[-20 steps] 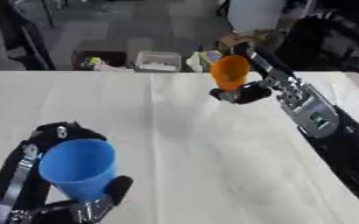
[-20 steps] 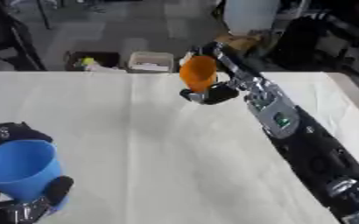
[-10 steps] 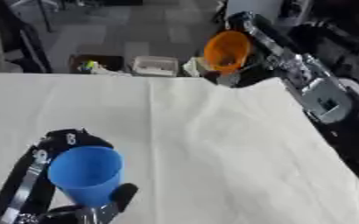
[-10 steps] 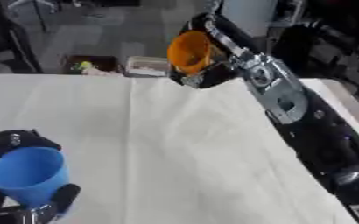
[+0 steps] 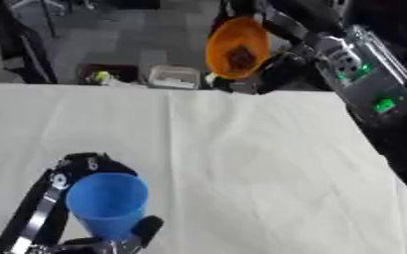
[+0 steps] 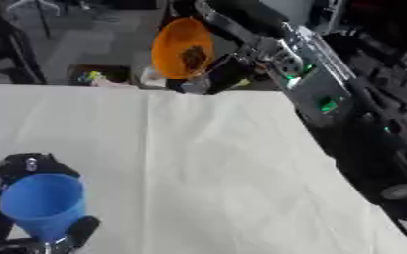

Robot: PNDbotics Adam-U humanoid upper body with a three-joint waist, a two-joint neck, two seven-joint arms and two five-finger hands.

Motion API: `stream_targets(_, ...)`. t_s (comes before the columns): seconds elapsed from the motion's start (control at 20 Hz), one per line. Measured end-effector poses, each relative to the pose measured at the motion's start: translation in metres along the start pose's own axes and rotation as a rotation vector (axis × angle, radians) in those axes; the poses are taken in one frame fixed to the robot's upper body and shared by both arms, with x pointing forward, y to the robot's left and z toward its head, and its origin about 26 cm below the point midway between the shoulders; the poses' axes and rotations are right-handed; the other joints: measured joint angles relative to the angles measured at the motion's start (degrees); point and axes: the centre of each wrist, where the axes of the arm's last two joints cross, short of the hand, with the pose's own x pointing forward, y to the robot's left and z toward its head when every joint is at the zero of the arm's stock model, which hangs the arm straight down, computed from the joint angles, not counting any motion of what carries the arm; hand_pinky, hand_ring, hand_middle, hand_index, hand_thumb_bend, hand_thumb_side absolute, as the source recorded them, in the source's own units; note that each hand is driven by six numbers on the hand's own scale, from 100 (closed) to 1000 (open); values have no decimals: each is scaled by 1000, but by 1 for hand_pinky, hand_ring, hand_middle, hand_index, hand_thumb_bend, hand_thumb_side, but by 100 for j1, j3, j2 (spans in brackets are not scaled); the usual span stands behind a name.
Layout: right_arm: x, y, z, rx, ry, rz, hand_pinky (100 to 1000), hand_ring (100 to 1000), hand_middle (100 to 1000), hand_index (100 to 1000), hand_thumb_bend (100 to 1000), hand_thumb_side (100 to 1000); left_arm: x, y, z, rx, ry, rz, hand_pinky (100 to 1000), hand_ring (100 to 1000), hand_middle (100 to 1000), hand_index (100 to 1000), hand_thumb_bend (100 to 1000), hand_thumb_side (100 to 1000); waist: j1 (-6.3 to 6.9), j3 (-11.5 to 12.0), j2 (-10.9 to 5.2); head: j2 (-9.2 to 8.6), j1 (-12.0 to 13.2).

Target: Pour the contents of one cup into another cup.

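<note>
White cloth covers the tabletop [image 5: 241, 168]. Nearest, at seven o'clock, a blue cup [image 5: 108, 204] is held upright well above the cloth by the left hand [image 5: 85, 238], whose fingers are curled round its lower wall. Farther off, at twelve o'clock, an orange cup [image 5: 237, 47] is gripped by the right hand [image 5: 276, 69], raised and tipped mouth-forward; dark contents [image 5: 240, 53] are seen inside. Beyond the tabletop edge, bins [image 5: 174, 77] sit on grey floor.

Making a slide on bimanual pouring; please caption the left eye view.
Right robot hand tips a round orange plastic cup holding dark contents while left robot hand holds a blue plastic cup.
</note>
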Motion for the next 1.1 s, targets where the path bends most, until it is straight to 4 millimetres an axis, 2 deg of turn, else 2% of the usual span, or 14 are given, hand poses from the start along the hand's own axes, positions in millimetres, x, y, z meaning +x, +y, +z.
stream_targets(0.45,16,11,-25,11,-93,28,427,254,279,447,100,100,10,-4,-14,-89,-12,-26,100,100,111,504,323,100,-36,20,-29,-4,1)
stream_targets(1.1,39,5,-37,27,-221,179,571,297,315,462,100,100,13,-6,-19,-115,2,-33,100,100,111,505,324,100,-61,20,-29,-49,36)
